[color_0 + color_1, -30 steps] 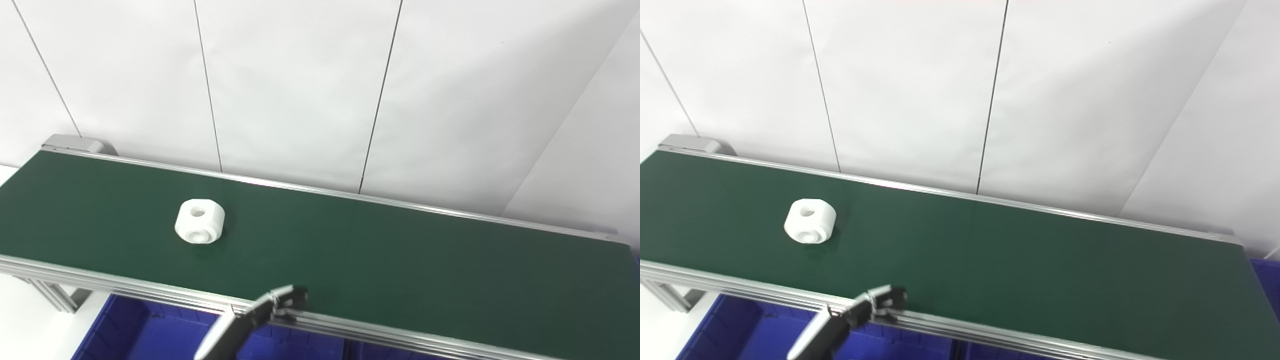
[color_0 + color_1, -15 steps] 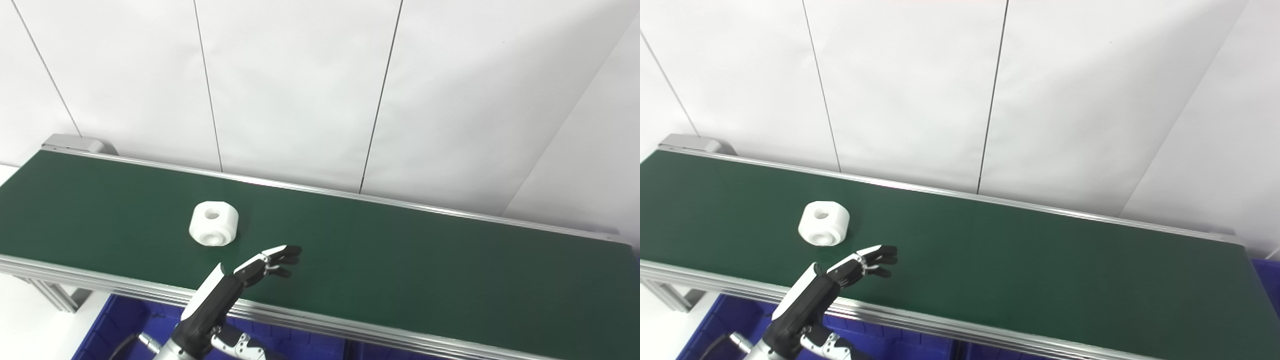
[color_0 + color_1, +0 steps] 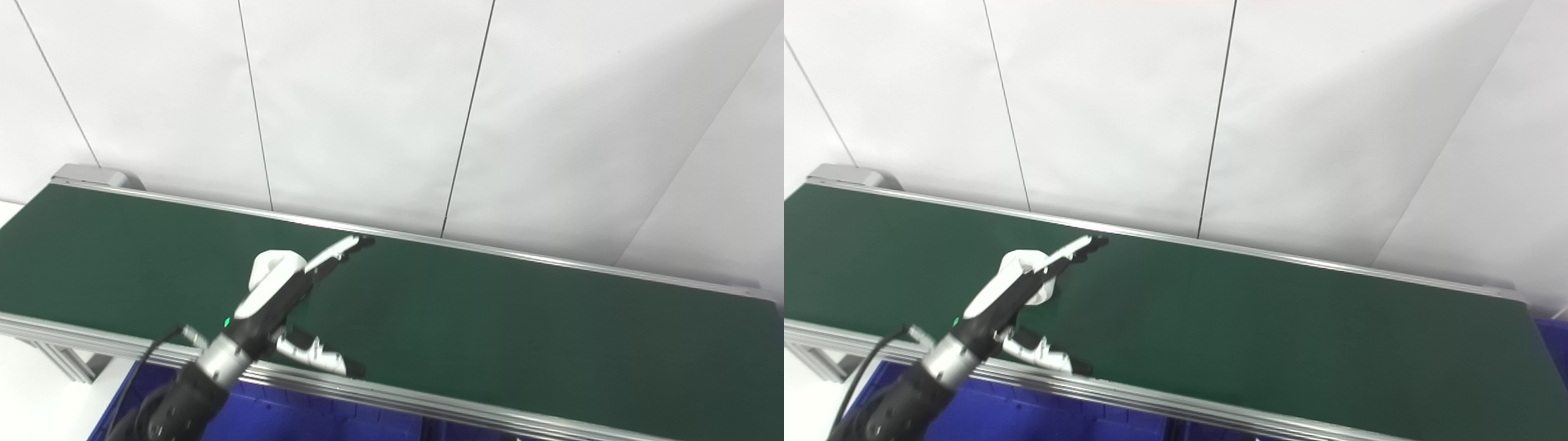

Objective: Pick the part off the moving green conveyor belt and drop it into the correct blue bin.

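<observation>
The white part [image 3: 269, 264], a rounded block, lies on the green conveyor belt [image 3: 520, 318] left of centre. My left hand [image 3: 288, 294] reaches over the belt from the near edge. It is open, with the fingers [image 3: 340, 248] stretched toward the belt's far rail and the thumb [image 3: 312, 358] spread out near the front rail. The hand is in front of the part and hides its right and lower sides; I cannot tell if they touch. The part also shows in the right eye view [image 3: 1015, 260]. My right hand is not in view.
Blue bins [image 3: 294, 422] sit below the belt's front rail, mostly hidden by it. Another blue bin edge [image 3: 1552, 343] shows past the belt's right end. A white panelled wall stands right behind the belt's far rail [image 3: 551, 260].
The part has ridden right along the belt. My left hand rose from the front rail, went forward across the belt, and now reaches over the part with fingers and thumb spread.
</observation>
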Controlling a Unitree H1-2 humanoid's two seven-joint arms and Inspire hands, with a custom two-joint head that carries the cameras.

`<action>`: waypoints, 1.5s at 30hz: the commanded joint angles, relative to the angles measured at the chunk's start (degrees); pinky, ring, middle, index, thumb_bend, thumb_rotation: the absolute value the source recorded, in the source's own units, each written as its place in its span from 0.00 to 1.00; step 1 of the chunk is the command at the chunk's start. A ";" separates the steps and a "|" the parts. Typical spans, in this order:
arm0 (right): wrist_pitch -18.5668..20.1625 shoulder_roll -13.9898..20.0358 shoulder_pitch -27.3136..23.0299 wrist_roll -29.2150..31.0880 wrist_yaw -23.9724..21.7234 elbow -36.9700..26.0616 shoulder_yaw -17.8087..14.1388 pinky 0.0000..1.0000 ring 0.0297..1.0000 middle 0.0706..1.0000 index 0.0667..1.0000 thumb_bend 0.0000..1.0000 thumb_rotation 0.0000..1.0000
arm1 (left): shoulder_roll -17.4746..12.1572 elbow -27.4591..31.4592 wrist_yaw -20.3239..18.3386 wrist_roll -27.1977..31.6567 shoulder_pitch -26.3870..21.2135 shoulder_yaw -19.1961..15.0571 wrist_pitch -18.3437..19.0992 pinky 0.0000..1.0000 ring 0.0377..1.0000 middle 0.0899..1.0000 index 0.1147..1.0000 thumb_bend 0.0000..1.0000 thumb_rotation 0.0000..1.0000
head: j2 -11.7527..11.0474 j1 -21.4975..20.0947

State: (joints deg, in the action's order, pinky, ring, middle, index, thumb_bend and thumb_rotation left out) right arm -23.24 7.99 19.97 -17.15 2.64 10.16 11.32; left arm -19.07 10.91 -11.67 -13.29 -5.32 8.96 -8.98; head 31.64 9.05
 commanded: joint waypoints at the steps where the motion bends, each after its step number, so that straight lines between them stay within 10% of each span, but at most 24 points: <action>1: -3.43 -0.04 -0.24 0.90 0.45 -1.55 -0.13 0.78 0.88 0.90 0.92 0.90 0.37 | -0.59 1.02 -0.38 -1.56 -3.25 -0.67 1.98 0.88 0.93 0.96 0.91 0.75 0.12 | 0.36 0.27; 13: -3.27 -0.20 -0.42 2.75 0.76 -1.70 -0.71 0.83 0.89 0.91 0.92 0.88 0.34 | -1.72 -6.87 -1.68 -12.85 -12.18 0.80 10.67 0.84 0.94 0.97 0.93 0.79 0.19 | 1.51 1.14; 39: -3.57 -0.05 0.22 3.30 1.09 -2.90 -0.13 0.81 0.86 0.89 0.92 0.87 0.35 | -3.14 -30.32 2.09 -32.15 -21.32 10.46 12.41 1.00 0.99 0.98 0.91 0.84 0.06 | 2.87 0.99; 41: -3.59 -0.01 0.25 3.34 1.23 -3.00 -0.04 0.82 0.87 0.89 0.92 0.87 0.36 | -2.40 -31.73 3.63 -31.49 -21.16 10.44 11.39 0.98 0.97 0.96 0.88 0.83 0.04 | 3.07 0.89; 45: -3.66 0.06 0.19 3.62 1.77 -2.93 0.35 0.82 0.87 0.89 0.91 0.87 0.35 | 0.10 -35.42 9.29 -28.05 -20.61 8.52 8.46 0.60 0.70 0.80 0.73 0.71 0.00 | 3.19 0.84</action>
State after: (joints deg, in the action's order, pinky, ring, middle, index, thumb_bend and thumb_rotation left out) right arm -23.25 7.96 20.29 -14.21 3.15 9.12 11.49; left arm -19.48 -24.08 -6.21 -42.43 -24.05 18.33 1.07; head 34.89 9.84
